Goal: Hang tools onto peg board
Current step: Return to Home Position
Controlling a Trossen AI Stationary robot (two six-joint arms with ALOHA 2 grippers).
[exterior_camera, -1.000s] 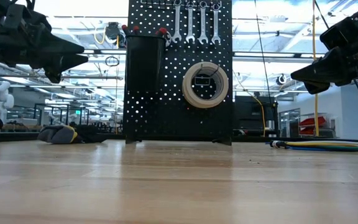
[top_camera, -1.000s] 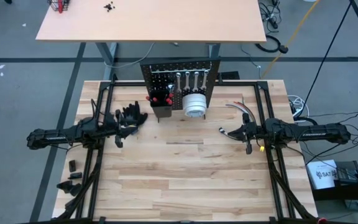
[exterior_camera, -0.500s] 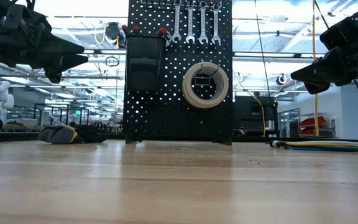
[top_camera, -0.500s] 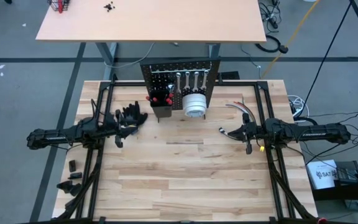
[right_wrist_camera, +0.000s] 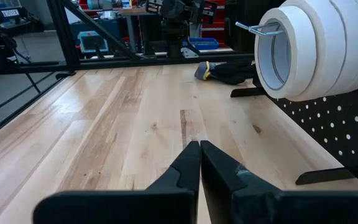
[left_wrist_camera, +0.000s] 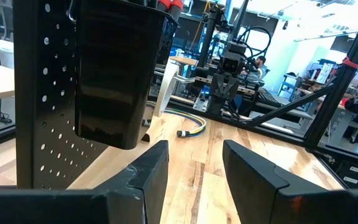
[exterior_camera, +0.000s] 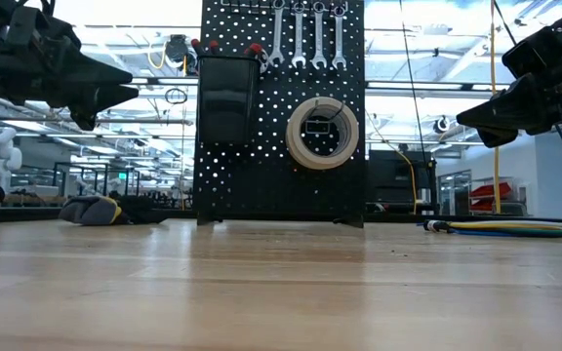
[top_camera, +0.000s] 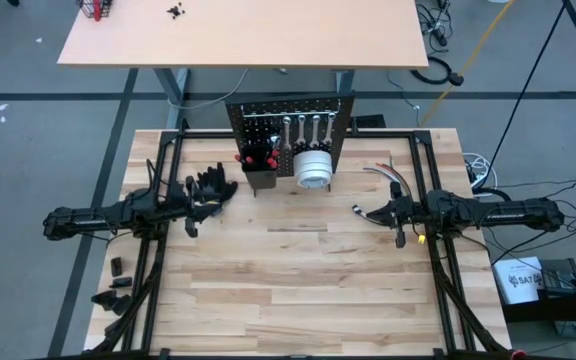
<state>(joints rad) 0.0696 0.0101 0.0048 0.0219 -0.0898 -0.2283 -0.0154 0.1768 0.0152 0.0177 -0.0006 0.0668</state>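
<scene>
The peg board (left_wrist_camera: pixel 42 93) is standing just beside the open, empty left pincer (left_wrist_camera: pixel 194 152); the right pincer (right_wrist_camera: pixel 200 149) is hovering closed, empty.

The peg board (exterior_camera: pixel 261 185) runs off the top of the low view. The screwdrivers (exterior_camera: pixel 255 49) stand sunk in the black bin (exterior_camera: pixel 227 97). Only their red handle tips show, and their number cannot be told. The right wrist picture's edge cuts off the tape rolls (right_wrist_camera: pixel 328 50). From above, the left arm (top_camera: pixel 88 220) partly hides the black gloves (top_camera: pixel 216 183).
</scene>
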